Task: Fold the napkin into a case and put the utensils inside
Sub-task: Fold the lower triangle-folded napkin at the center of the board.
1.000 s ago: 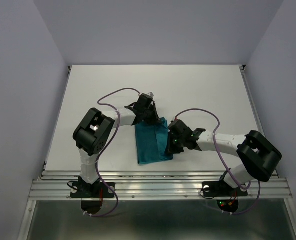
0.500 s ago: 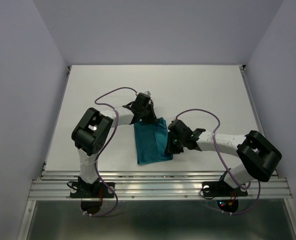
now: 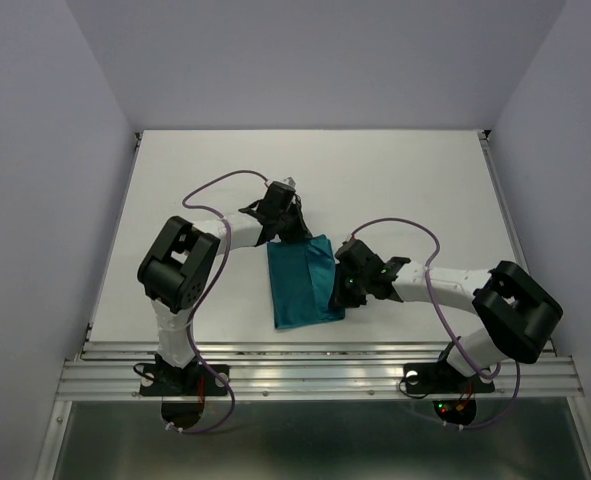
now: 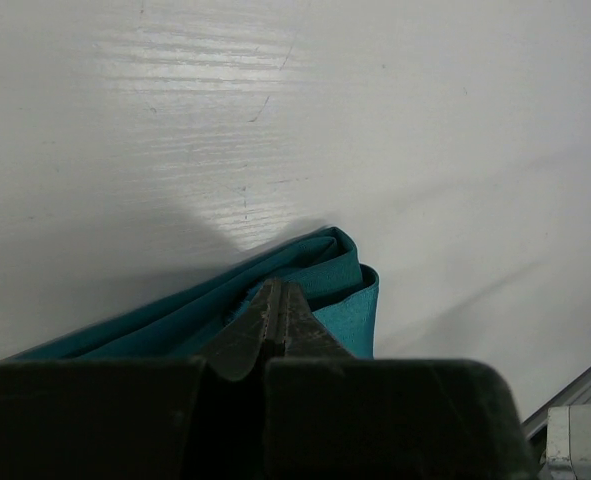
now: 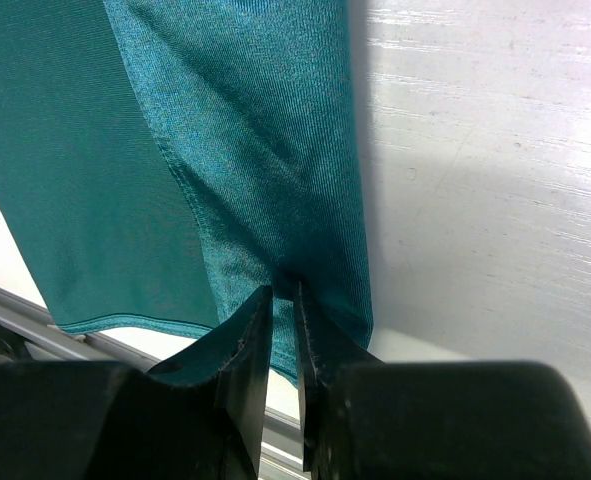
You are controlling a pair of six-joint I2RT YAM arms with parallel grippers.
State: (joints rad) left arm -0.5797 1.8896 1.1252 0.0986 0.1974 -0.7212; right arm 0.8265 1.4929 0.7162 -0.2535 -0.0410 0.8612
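Folded napkin (image 3: 303, 285) on the counter (image 3: 415, 180): right gripper (image 5: 283, 302), jaws slightly open at its right edge; left gripper (image 4: 278, 300), jaws pressed together at its far corner.

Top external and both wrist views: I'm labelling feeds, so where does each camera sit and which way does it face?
Top external: above and behind the robot, looking down at the table, left arm, right arm and napkin.
Left wrist: on the left arm, looking along the shut left tool to the napkin's corner.
Right wrist: on the right arm, looking along the right tool at the napkin's edge.
Shared: both wrist views show the napkin on the white table.
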